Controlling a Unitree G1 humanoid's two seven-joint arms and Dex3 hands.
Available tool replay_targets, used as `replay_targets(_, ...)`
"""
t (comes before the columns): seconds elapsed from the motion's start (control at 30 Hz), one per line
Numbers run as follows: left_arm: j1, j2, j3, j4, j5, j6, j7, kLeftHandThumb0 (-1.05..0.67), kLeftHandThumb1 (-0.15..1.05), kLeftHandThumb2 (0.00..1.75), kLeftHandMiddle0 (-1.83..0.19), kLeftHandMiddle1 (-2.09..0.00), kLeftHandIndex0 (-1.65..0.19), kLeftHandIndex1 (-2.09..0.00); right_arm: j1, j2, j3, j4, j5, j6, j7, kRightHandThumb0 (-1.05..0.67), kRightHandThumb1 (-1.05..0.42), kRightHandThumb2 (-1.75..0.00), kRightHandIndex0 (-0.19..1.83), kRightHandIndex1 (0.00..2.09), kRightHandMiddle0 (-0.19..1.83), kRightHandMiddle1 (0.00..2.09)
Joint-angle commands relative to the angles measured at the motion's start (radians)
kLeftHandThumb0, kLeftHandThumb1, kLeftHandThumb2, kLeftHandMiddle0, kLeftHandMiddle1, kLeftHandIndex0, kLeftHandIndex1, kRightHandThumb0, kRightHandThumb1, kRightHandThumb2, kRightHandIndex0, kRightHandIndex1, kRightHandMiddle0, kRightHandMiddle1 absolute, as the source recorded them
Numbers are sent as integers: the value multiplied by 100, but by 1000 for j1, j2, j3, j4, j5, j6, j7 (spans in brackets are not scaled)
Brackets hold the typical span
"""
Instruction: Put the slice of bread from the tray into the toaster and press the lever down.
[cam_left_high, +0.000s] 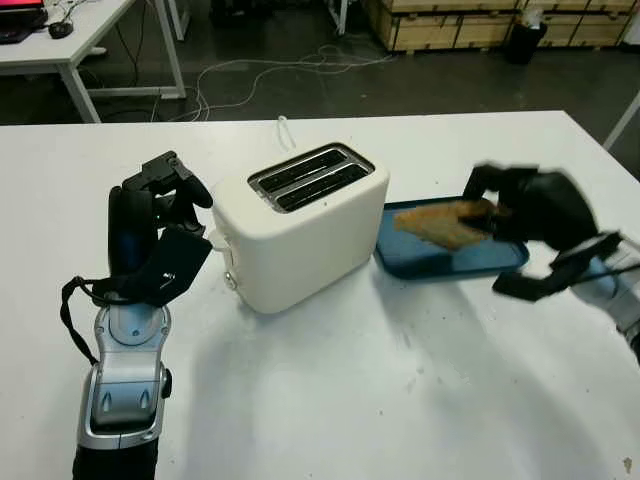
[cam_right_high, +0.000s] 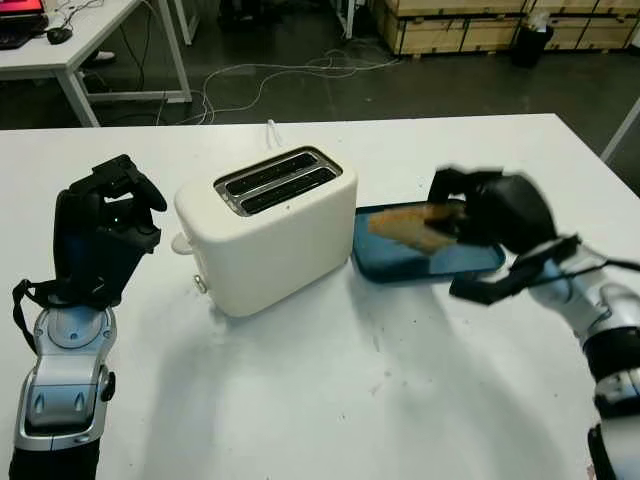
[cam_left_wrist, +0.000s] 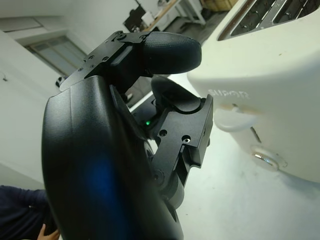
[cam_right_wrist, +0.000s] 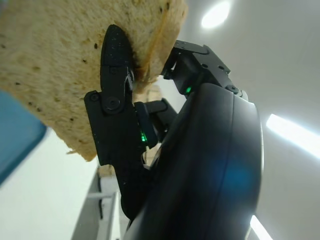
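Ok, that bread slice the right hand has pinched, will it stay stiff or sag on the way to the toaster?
Bread slice looks dry and porous, so probably light and fairly stiff. The right hand pinches one end only, so the free end over the tray may droop or tear. Its rough crumb likely won't slip.

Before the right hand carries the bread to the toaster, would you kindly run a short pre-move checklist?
1. Right hand gripping the bread slice: ok, a finger presses against it.
2. Slice clear of the blue tray: cannot tell.
3. Toaster slots empty and facing up: ok.
4. Lever up: ok.
5. Left hand clear of the slots, beside the toaster: ok.
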Motion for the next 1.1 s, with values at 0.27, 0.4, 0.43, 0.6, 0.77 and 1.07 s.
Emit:
replay_targets(0.27,-7,7,3,-17,19,17,-1,17,79,111,-120,-175,-79,-175,-449,106,-83,170,310,48,513,-37,-92,-20,89,175,68,175)
replay_targets(0.4,-5,7,9,-20,11,15,-3,17,80,110,-120,-175,-78,-175,-596,159,-76,241,301,86,569,-39,-92,-18,96,175,77,175)
replay_targets(0.43,-3,7,9,-22,12,16,-3,17,80,110,-120,-175,-78,-175,-622,176,-77,259,306,89,585,-37,-92,-19,99,175,80,175)
replay_targets(0.6,1,6,11,-20,10,13,-1,16,80,109,-118,-175,-78,-175,-725,252,-61,350,281,92,601,-49,-92,-26,109,175,90,175)
replay_targets(0.77,3,12,7,-20,20,6,0,16,80,109,-118,-175,-78,-175,-755,336,-66,385,302,168,656,-66,-92,-35,111,175,92,175)
replay_targets(1.07,7,14,12,-13,14,-10,3,17,78,110,-119,-175,-80,-175,-737,434,-56,378,304,210,744,-67,-92,-32,115,175,98,175)
